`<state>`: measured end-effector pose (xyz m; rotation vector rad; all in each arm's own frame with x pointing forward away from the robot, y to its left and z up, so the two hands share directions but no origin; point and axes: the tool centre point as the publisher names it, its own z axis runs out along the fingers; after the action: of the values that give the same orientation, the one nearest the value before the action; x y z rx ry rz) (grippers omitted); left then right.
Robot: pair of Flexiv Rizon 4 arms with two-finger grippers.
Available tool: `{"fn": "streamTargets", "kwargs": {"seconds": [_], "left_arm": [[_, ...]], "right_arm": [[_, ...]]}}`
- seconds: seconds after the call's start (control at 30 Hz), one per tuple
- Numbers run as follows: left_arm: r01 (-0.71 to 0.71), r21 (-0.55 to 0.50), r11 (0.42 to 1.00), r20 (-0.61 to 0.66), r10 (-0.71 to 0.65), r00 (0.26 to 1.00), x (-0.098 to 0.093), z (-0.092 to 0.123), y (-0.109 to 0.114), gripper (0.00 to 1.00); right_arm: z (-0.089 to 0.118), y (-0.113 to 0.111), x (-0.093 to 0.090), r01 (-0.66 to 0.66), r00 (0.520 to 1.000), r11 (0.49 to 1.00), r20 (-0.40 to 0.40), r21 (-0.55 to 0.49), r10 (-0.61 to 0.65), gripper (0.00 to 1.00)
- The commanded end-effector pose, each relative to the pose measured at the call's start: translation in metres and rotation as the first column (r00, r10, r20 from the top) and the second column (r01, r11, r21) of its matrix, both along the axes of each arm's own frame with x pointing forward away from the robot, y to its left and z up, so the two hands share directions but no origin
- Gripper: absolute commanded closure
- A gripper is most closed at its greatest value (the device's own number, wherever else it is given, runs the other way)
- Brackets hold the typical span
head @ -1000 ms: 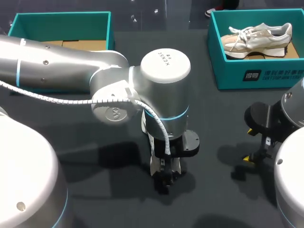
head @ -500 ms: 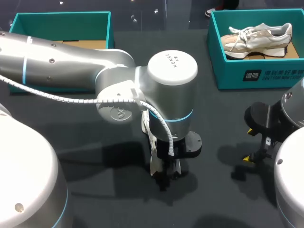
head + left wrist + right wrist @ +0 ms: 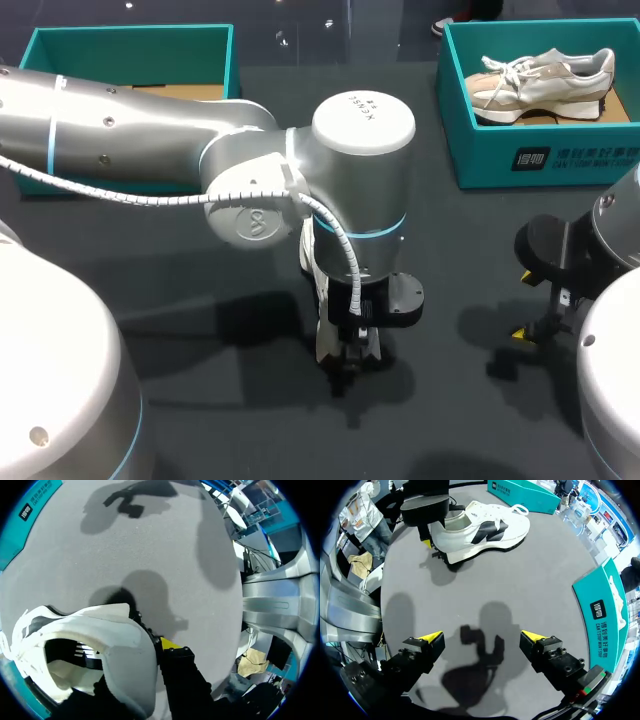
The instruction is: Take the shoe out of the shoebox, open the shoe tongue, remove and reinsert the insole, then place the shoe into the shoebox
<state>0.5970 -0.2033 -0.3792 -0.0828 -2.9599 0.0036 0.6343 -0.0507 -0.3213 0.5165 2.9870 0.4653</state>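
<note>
The dark grey table [image 3: 230, 420] looks matte and slightly grippy, so we expect a rubber sole to hold on it rather than skate about. It also gives us open working space between the two boxes.

Our left arm [image 3: 130, 140] reaches in to the middle of the table and covers most of what it is working on. At the far corners stand two teal shoeboxes. The left shoebox [image 3: 130, 45] shows a brown cardboard floor, and the right shoebox [image 3: 480, 160] holds a beige sneaker [image 3: 545, 85].

The task's shoe, a white sneaker [image 3: 480, 530] with a black side mark, is out of the box. It stands sole-down in the middle of the table, under the left wrist. We judge it light, with a springy sole and a soft padded upper that folds under pressure. The heel collar is the firmest edge to pinch. The tongue and the loose laces are floppy and would likely slip from a shallow pinch. The insole should be thin and bendy, so we would lift it at the heel end.

The left gripper [image 3: 345, 368] is clamped on that heel collar, one finger outside and one inside. The right gripper [image 3: 482, 637] hovers over bare table well apart from the shoe, its fingers spread wide and holding nothing.
</note>
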Motion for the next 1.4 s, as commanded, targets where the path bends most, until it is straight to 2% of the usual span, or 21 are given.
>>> {"fn": "streamTargets", "kwargs": {"seconds": [0.03, 0.13, 0.3, 0.43, 0.87, 1.03, 1.4], "left_arm": [[0.017, -0.015, 1.0, 0.033, -0.017, 0.999, 0.003, 0.026, 0.009, 1.0], [0.041, -0.023, 0.999, 0.045, -0.04, 0.998, 0.01, 0.049, 0.012, 1.0], [0.102, -0.037, 0.994, -0.024, -0.103, 0.994, 0.036, 0.095, 0.021, 1.0], [0.123, 0.002, 0.992, -0.031, -0.123, 0.992, 0.055, 0.126, 0.027, 1.0], [0.103, -0.009, 0.995, -0.028, -0.104, 0.994, 0.112, 0.208, 0.062, 1.0], [0.089, 0.068, 0.994, -0.022, -0.088, 0.996, 0.141, 0.237, 0.077, 1.0], [0.089, 0.068, 0.994, -0.022, -0.088, 0.996, 0.141, 0.237, 0.077, 1.0]], "right_arm": [[0.001, 0.0, -0.003, 0.001, 1.0, 1.0, 0.004, -0.002, -0.001, 0.0], [0.001, 0.0, -0.003, 0.001, 1.0, 1.0, 0.004, -0.002, -0.001, 0.0], [0.001, 0.0, -0.003, 0.001, 1.0, 1.0, 0.004, -0.002, -0.001, 0.0], [0.001, 0.0, -0.003, 0.001, 1.0, 1.0, 0.004, -0.002, -0.001, 0.0], [0.001, 0.0, -0.003, 0.001, 1.0, 1.0, 0.004, -0.002, -0.001, 0.0], [0.001, 0.0, -0.003, 0.001, 1.0, 1.0, 0.004, -0.002, -0.001, 0.0], [0.001, 0.0, -0.003, 0.001, 1.0, 1.0, 0.004, -0.002, -0.001, 0.0]]}}
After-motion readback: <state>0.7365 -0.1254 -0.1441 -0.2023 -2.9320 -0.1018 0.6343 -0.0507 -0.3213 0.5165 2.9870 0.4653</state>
